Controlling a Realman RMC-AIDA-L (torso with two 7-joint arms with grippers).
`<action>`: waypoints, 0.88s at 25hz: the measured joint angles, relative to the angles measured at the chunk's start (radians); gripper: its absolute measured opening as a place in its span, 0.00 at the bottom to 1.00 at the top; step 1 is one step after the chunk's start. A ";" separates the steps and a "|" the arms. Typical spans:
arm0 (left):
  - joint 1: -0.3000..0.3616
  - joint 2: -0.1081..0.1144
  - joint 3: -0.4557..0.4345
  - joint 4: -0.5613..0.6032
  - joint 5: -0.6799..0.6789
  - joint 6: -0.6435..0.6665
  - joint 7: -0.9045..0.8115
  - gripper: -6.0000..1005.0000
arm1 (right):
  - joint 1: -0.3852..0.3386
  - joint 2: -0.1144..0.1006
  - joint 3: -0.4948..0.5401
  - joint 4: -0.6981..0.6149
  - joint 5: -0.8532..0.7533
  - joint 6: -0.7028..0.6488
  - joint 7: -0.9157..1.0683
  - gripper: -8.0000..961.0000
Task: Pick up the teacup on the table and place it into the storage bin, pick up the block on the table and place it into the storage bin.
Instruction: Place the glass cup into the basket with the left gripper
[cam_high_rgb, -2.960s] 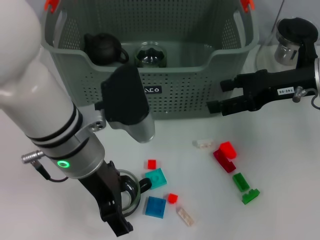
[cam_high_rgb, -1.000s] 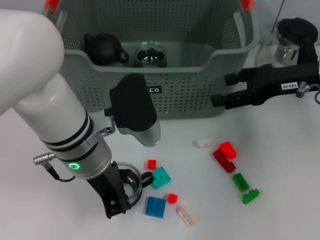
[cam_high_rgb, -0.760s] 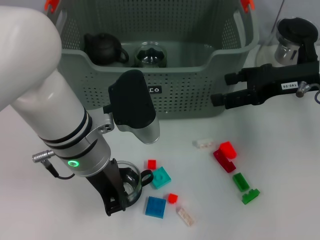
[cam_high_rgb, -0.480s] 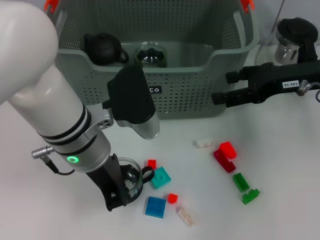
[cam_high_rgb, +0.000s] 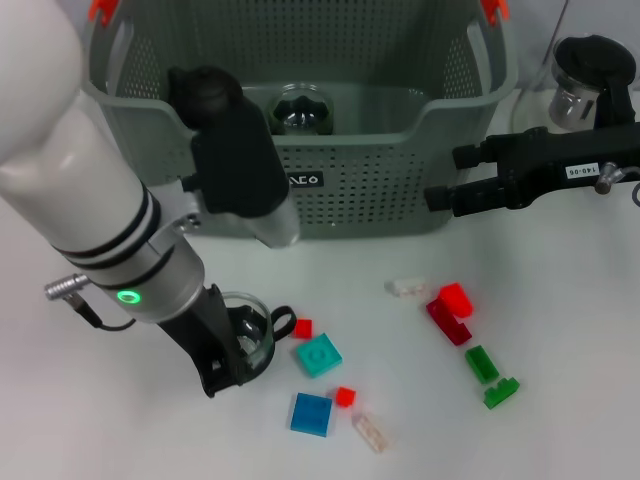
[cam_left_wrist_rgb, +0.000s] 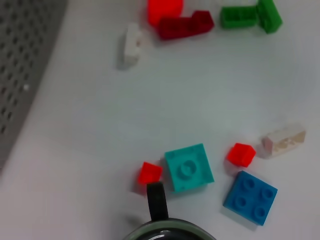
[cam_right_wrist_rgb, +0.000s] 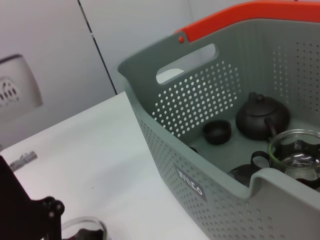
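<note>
Our left tool (cam_high_rgb: 232, 355) is down low near the front edge of the surface (cam_high_rgb: 560, 330), on the left side. It is closed around the teacup (cam_high_rgb: 250, 335), a small glass cup with a dark handle. The handle sticks out to the right, toward a tiny red block (cam_high_rgb: 303, 327).

The big thing for our next move is this: the storage bin (cam_high_rgb: 360, 190) sits straight behind the cup, toward the back edge of the surface. We think the cup has to go up and over the bin's front wall. Our left arm is much nearer to the cup than our right one.

Past the cup, moving right, we see a teal block (cam_high_rgb: 317, 355), a blue block (cam_high_rgb: 310, 413), and then red and green blocks (cam_high_rgb: 470, 335) farther to the right.

Our right tool (cam_high_rgb: 445, 185) hangs by the bin's right front corner. Its fingers are spread apart and hold nothing.

Our left wrist view shows the cup's handle just beside the tiny red block, but not touching it. Our right wrist view shows inside the bin: a dark teapot (cam_right_wrist_rgb: 262, 117), a small dark cup (cam_right_wrist_rgb: 216, 131) and a glass pot (cam_right_wrist_rgb: 296, 159). The head view hides part of the teapot behind our arm.
</note>
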 joint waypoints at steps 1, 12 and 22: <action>-0.001 0.000 -0.010 0.010 0.000 0.012 0.000 0.06 | 0.000 0.000 0.000 0.000 0.000 0.000 0.000 0.98; -0.090 0.003 -0.359 0.144 -0.208 0.229 -0.012 0.05 | -0.002 -0.004 0.000 0.002 -0.001 -0.035 0.000 0.98; -0.236 0.052 -0.627 0.112 -0.354 0.244 -0.019 0.05 | -0.005 -0.019 -0.011 0.003 -0.011 -0.141 -0.012 0.98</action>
